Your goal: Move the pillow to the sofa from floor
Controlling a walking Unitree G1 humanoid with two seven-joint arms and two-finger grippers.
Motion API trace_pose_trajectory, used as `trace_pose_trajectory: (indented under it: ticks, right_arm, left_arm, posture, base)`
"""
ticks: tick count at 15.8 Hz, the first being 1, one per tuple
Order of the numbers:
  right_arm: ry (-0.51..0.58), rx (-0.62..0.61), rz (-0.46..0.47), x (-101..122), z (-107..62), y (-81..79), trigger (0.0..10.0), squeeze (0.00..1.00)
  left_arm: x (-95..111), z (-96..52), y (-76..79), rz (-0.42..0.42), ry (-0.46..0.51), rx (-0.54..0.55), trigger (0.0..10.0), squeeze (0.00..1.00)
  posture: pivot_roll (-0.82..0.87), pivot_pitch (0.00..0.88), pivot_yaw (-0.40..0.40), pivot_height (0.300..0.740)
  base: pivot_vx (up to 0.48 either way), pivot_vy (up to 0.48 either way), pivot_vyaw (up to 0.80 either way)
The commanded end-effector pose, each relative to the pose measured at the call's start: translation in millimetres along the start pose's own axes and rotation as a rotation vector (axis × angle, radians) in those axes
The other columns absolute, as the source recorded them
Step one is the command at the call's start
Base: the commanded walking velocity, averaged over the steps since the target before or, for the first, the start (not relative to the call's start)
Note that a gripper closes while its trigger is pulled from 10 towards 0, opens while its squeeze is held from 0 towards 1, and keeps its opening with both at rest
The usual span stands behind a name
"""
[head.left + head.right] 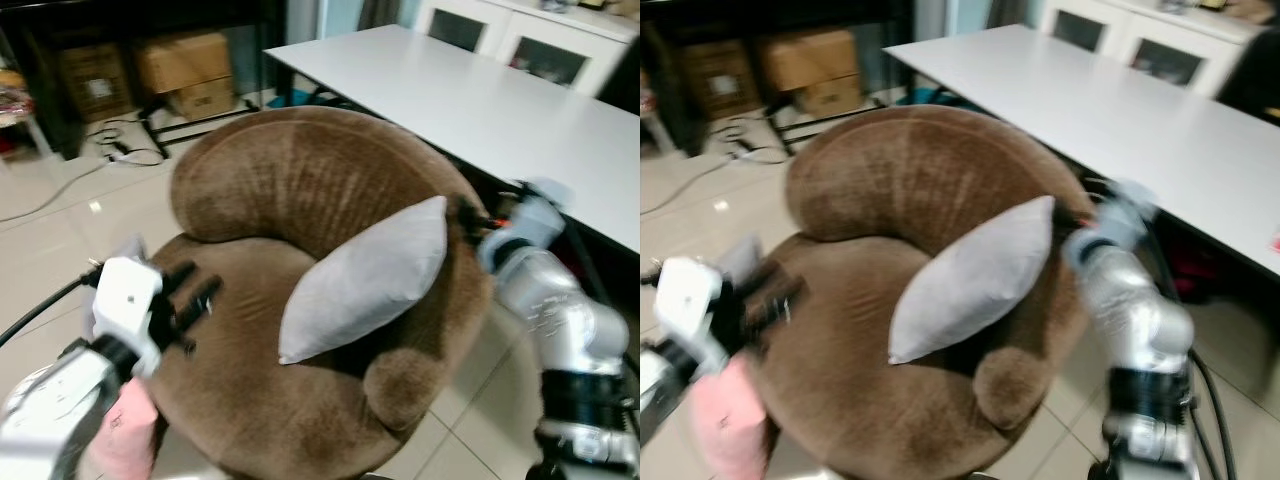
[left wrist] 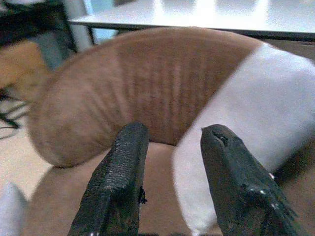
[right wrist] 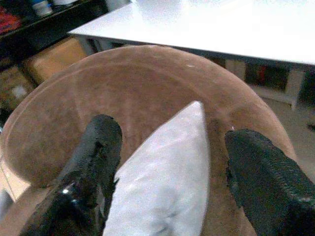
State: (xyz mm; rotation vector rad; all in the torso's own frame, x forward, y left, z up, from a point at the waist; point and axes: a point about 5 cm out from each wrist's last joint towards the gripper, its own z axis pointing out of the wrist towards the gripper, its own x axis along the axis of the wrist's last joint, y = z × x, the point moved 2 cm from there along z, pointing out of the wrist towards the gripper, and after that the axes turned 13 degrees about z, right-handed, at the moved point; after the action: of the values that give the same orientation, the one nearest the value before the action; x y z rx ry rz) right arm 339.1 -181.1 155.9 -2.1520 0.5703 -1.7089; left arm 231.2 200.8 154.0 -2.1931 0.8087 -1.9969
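Observation:
A light grey pillow (image 1: 368, 280) leans upright on the seat of a round brown sofa chair (image 1: 290, 170), its top corner against the right side of the backrest. My right gripper (image 3: 170, 162) hovers open just behind that top corner, one finger on each side of it and clear of the fabric. The right arm (image 1: 560, 310) reaches in over the chair's right rim. My left gripper (image 1: 188, 305) is open over the seat's left edge, pointing at the pillow (image 2: 246, 132) with nothing between its fingers.
A long white table (image 1: 480, 105) stands close behind and right of the chair. Cardboard boxes (image 1: 190, 70) and loose cables (image 1: 120, 150) lie on the tiled floor at the back left. A pink cloth (image 1: 125, 435) hangs beside my left arm.

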Motion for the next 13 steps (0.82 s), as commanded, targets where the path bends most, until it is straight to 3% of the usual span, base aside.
trace_pose_trajectory:
  ticks: [1, 2, 3, 4, 8, 13]
  right_arm:
    - [-0.018, 0.033, -0.022, -10, -3.1, -8.6, 10.0, 0.79]
    - [-0.043, 0.101, -0.062, -30, -9.4, -28.2, 10.0, 0.00]
    - [-0.058, 0.137, -0.110, -39, -13.4, -37.7, 10.0, 0.00]
    - [-0.061, 0.167, -0.145, -46, -16.3, -44.3, 10.0, 0.00]
    - [-0.055, 0.128, -0.168, -44, -12.8, -36.3, 10.0, 0.00]
    - [-0.071, 0.115, -0.179, -47, -9.8, -34.4, 10.0, 0.00]
  left_arm:
    - [-3, 3.2, -3.6, 0.037, -0.034, 0.068, 10.0, 0.13]
    - [-7, 8.5, -6.5, 0.105, -0.084, 0.142, 10.0, 0.13]
    - [-5, 10.5, -7.2, 0.103, -0.073, 0.176, 10.0, 0.13]
    - [-3, 12.1, -7.8, 0.069, -0.057, 0.224, 10.0, 0.00]
    - [-5, 13.3, -2.0, 0.044, -0.067, 0.262, 10.0, 0.00]
    - [-5, 16.7, -1.7, 0.037, -0.059, 0.266, 10.0, 0.00]
  posture:
    - [0.03, 0.000, -0.072, 0.740]
    - [0.03, 0.000, -0.071, 0.740]
    - [0.03, 0.000, -0.072, 0.740]
    - [0.05, 0.000, -0.082, 0.740]
    - [0.04, 0.000, -0.094, 0.740]
    - [0.04, 0.000, -0.094, 0.740]
  base:
    - [0.000, 0.000, 0.00]
    - [0.000, 0.000, 0.00]
    - [0.000, 0.000, 0.00]
    - [0.000, 0.000, 0.00]
    - [0.000, 0.000, 0.00]
    - [-0.319, 0.000, 0.00]
